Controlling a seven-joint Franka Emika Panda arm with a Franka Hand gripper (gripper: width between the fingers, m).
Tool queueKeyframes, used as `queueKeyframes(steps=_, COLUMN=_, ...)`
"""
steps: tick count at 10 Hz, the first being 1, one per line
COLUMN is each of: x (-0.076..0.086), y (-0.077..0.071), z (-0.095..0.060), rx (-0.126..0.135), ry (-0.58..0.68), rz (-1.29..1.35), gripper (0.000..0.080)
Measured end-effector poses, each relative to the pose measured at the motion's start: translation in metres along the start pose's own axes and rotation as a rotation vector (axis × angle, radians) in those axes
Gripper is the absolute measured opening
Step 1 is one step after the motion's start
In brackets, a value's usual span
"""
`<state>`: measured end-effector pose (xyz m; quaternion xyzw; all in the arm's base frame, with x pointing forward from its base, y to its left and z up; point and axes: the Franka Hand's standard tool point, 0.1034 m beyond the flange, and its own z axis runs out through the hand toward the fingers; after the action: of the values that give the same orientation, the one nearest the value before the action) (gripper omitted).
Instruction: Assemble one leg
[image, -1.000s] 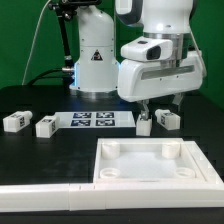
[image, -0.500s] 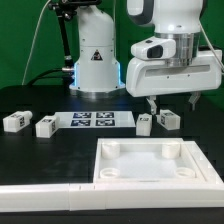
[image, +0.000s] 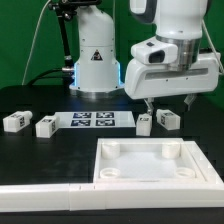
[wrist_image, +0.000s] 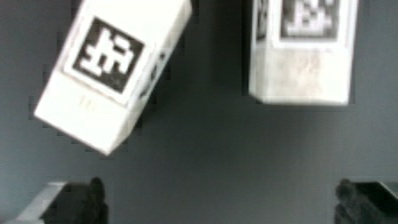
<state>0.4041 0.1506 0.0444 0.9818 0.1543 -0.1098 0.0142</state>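
Note:
Two legs lie at the exterior view's right, one (image: 144, 123) beside the marker board and one (image: 168, 119) just right of it. My gripper (image: 168, 103) hangs open and empty just above them, touching neither. In the wrist view both legs show with their tags up, one tilted (wrist_image: 116, 70) and one nearly straight (wrist_image: 302, 50), ahead of my gripper (wrist_image: 221, 203). Its dark fingertips (wrist_image: 71, 200) stand wide apart over bare black table. Two more legs (image: 15, 121) (image: 46, 126) lie at the exterior view's left.
The marker board (image: 93, 120) lies flat between the leg pairs. The large white square panel (image: 150, 178) with raised rim and corner sockets sits in front. A white rail (image: 40, 195) runs along the front edge. The robot base (image: 95, 55) stands behind.
My gripper has moved toward the exterior view's right, from over the leg by the marker board to above both right legs. The legs have not moved.

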Motion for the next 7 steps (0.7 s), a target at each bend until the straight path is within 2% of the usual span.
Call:
queueKeyframes(steps=2, x=-0.014, y=-0.007, z=0.007, rx=-0.012, ry=-0.158, rz=-0.012, gripper=0.0649)
queueKeyframes(steps=4, x=-0.016, y=-0.014, z=0.01, rx=-0.023, ry=-0.291, rz=-0.018, gripper=0.0649)
queueKeyframes(steps=5, x=-0.025, y=-0.014, z=0.011, rx=-0.037, ry=-0.397, rz=-0.003, gripper=0.0649)
queueKeyframes(steps=7, x=-0.027, y=-0.017, z=0.018, rx=-0.052, ry=-0.561, rz=0.017, gripper=0.0649)
